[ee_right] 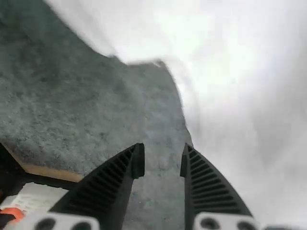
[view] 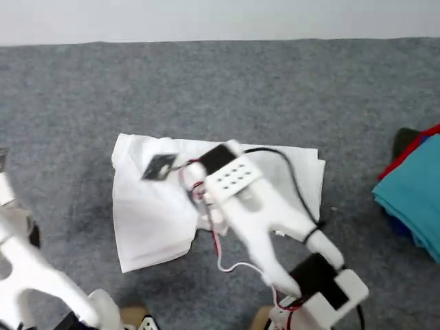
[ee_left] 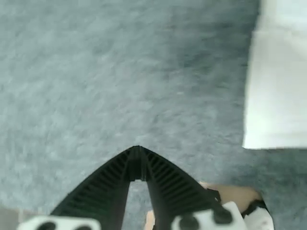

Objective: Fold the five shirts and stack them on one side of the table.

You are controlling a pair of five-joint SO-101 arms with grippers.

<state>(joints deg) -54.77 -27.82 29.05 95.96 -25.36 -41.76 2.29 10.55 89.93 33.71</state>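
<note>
Lying mid-table, the white shirt [view: 155,213] is under the right arm, whose gripper [ee_right: 161,155] hovers at the shirt's edge, fingers spread. The left gripper [ee_left: 137,152], fingers pressed together, hangs over bare table [ee_left: 96,72] beside it. A stack [view: 416,192] sits far right.

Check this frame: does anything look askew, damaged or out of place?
The white shirt in the middle of the table: its near edge is stepped and one corner juts out, not a neat fold. The stack of shirts at the high view's right edge looks roughly even. No damage shows.
</note>
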